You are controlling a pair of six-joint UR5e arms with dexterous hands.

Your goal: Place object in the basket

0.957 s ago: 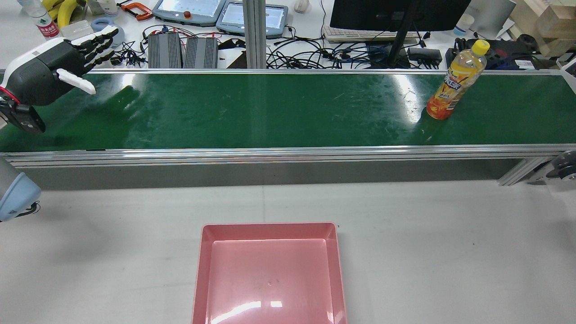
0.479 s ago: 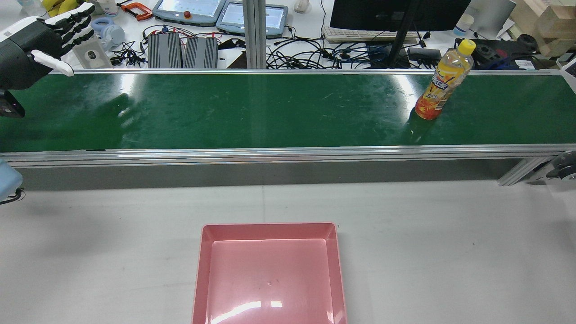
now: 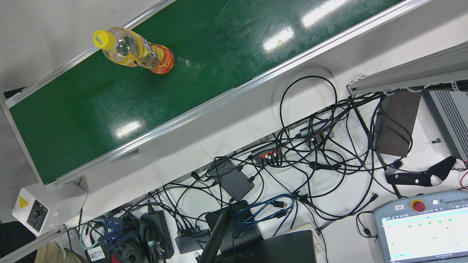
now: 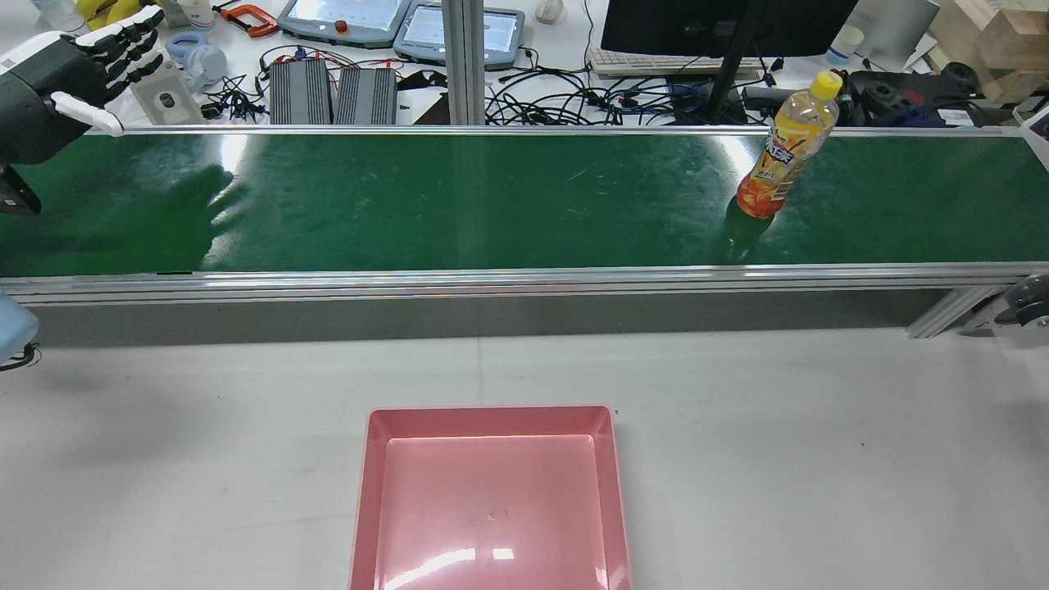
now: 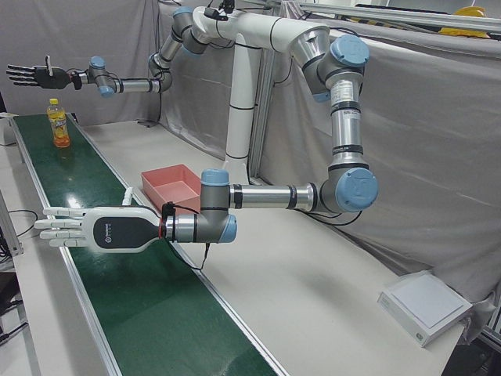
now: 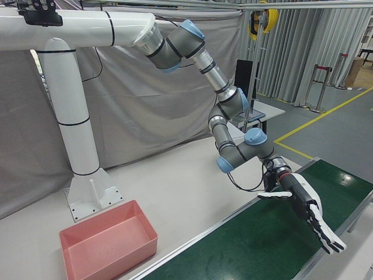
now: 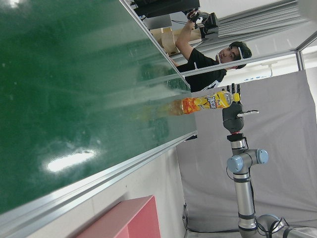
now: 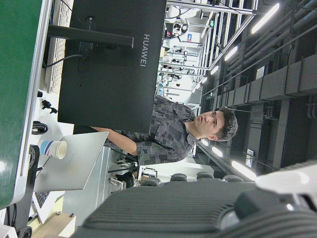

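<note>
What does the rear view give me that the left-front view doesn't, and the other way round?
Only the rear view shows the monitor, teach pendants and cables beyond the belt. Only the left-front view shows the right hand, open and raised above the bottle, plus both arms whole. Both show the orange drink bottle upright on the green conveyor belt, the empty pink basket, and the open left hand at the belt's other end.

Both arms reach out level, the left hand and right hand flat with fingers spread.
</note>
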